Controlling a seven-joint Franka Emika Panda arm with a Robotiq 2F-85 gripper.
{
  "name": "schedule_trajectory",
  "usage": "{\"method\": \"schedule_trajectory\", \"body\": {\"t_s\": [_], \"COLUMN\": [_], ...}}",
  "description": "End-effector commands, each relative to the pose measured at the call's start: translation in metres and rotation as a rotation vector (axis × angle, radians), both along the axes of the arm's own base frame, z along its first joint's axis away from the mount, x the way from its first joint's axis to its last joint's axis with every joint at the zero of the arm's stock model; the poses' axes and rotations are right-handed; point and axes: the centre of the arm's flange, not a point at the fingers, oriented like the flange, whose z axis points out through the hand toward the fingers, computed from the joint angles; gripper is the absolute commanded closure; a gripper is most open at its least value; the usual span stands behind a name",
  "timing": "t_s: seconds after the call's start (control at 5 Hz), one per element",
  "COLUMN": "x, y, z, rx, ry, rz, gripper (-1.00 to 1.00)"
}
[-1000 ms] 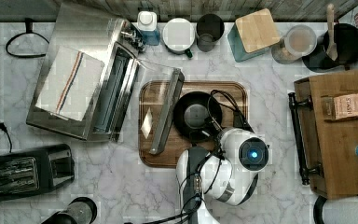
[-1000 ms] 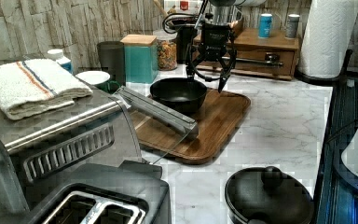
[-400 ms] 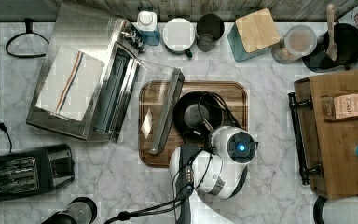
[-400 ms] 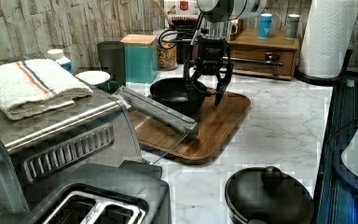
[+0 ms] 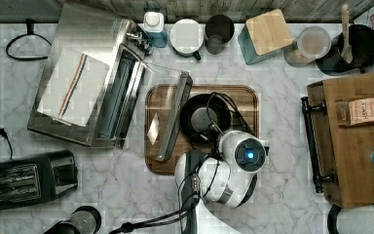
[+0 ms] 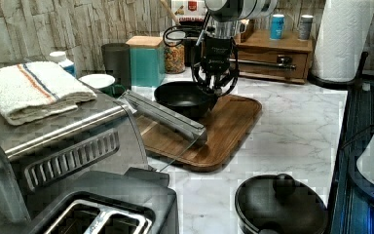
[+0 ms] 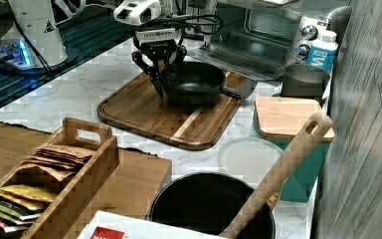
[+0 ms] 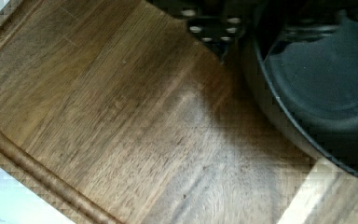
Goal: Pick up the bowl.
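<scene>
The black bowl [image 5: 202,117] sits on the wooden tray [image 5: 246,97], a little toward the top view's right of the tray's middle. In the left view my gripper [image 6: 217,91] is low over the bowl [image 6: 182,97] at its right rim. It is closing, with one finger inside the rim and one outside. The right view shows the gripper [image 7: 163,82] straddling the left rim of the bowl [image 7: 196,82]. In the wrist view one finger [image 8: 212,25] stands just outside the bowl's wall [image 8: 317,93], above the tray's wood [image 8: 98,116]. The bowl rests flat on the tray.
The toaster oven [image 5: 87,78] has its door [image 5: 170,117] folded down onto the tray, close beside the bowl. A dark cup [image 5: 219,31], a teal canister [image 5: 265,34] and a black vessel with a wooden spoon [image 5: 353,44] line the back. A wooden rack [image 5: 355,136] stands at the top view's right.
My gripper has moved a little and come down, so its closing fingers now straddle the rim. The bowl has not moved.
</scene>
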Motion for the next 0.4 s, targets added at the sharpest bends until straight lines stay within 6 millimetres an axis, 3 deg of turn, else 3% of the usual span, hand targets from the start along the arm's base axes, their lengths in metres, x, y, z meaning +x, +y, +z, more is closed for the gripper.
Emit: {"method": "schedule_trajectory", "body": {"t_s": [0.2,0.4], "x": [0.022,0.025], "y": [-0.016,-0.019], "z": [0.075,0.121], "rx": [-0.034,-0.114], "ry": [-0.128,-0.177], "rz": [-0.063,-0.117], "gripper": [1.00,1.00]}}
